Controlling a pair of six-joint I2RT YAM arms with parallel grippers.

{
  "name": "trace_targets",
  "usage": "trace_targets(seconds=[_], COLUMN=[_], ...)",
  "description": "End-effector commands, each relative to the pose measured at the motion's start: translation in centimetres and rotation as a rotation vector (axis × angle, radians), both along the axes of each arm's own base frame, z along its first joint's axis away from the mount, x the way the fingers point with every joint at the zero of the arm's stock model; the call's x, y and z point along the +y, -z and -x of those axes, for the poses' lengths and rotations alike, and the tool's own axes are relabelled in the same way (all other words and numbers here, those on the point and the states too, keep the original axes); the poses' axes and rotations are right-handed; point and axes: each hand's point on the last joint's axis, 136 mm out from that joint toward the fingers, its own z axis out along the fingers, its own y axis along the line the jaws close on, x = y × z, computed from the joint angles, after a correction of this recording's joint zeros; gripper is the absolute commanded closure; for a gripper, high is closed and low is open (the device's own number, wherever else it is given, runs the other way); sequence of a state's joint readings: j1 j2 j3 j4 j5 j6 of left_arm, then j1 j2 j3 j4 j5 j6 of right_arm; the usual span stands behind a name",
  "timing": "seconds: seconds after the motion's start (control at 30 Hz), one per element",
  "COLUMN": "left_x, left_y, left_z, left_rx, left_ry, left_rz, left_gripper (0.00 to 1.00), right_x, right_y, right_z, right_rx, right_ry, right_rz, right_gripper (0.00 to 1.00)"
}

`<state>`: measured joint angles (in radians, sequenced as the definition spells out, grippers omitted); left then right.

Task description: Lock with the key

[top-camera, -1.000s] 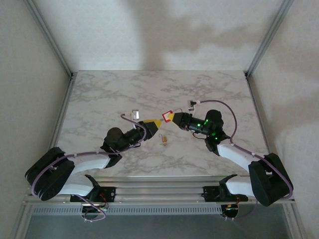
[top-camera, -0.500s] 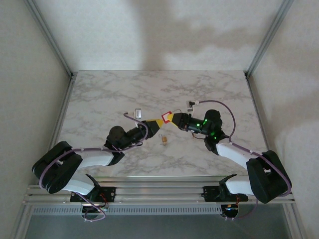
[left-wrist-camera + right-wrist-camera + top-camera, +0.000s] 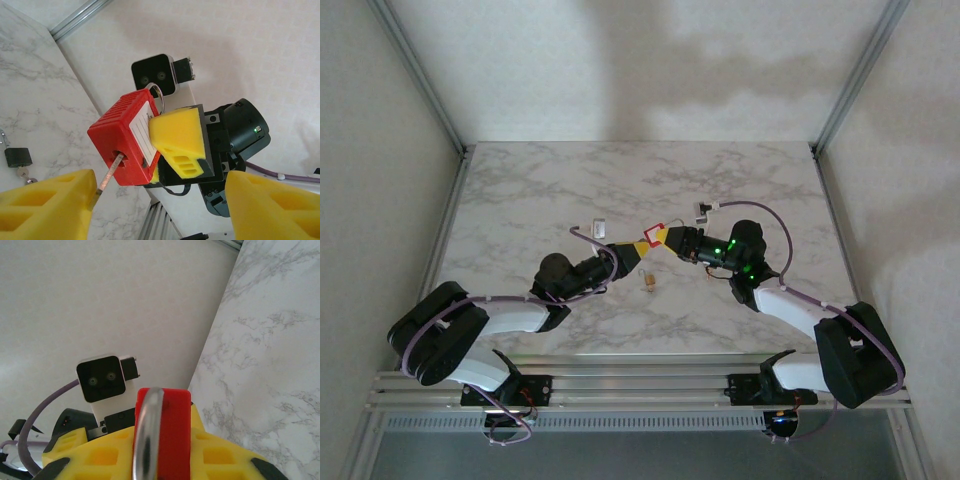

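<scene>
The step in hand is the work of the key in the lock. The right gripper (image 3: 667, 238) is closed on the red plastic padlock (image 3: 125, 145), its yellow foam fingers (image 3: 177, 136) pressing two sides of the body. Reaching in from about 4 o'clock, it holds the padlock in the air above the middle of the white marble-patterned table (image 3: 520, 190). In the right wrist view the steel shackle (image 3: 147, 432) runs over the red body, but whether it is pushed home cannot be told. The thin metal key (image 3: 107, 177) has its blade in the keyhole. In the left wrist view it comes out toward 7 o'clock, where its head is hidden at the edge of one yellow finger. The left gripper (image 3: 160, 212), coming from about 8 o'clock in the top view, has its jaws wide apart, so the key seems not to be pinched. A small dark padlock (image 3: 17, 157) with its own keys lies on the table at 6 o'clock from the red one, apart from it. The next move probably calls for the left jaws to close squarely on the key head and then turn it about the axis of the blade, while the right gripper gives no way. A slanted grip could bend the blade or pull it out.
</scene>
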<state>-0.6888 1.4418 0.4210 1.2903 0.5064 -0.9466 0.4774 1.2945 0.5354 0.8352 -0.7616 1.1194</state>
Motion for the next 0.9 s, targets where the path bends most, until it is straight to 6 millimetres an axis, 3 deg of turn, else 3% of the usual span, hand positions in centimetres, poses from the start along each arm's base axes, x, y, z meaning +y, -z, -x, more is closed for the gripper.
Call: trace_targets(seconds=[0.0,0.27,0.87], left_x=[0.06,0.14,0.55], left_y=[-1.89,-1.54,-1.49], left_z=[0.47,0.63,0.63], left_rx=[-0.058,-0.054,-0.060], left_ry=[0.031,0.034,0.032], left_rz=[0.049,0.049,0.065], left_gripper=[0.34,0.39,0.66], right_x=[0.10,0.01,0.09], right_y=[-1.54,-1.70,-1.85], right_z=[0.11,0.17,0.33], right_rx=[-0.057,-0.065,-0.067], right_ry=[-0.014,-0.012,-0.022], right_rz=[-0.028,-0.031,-0.040], right_gripper=[1.00,1.00,1.00])
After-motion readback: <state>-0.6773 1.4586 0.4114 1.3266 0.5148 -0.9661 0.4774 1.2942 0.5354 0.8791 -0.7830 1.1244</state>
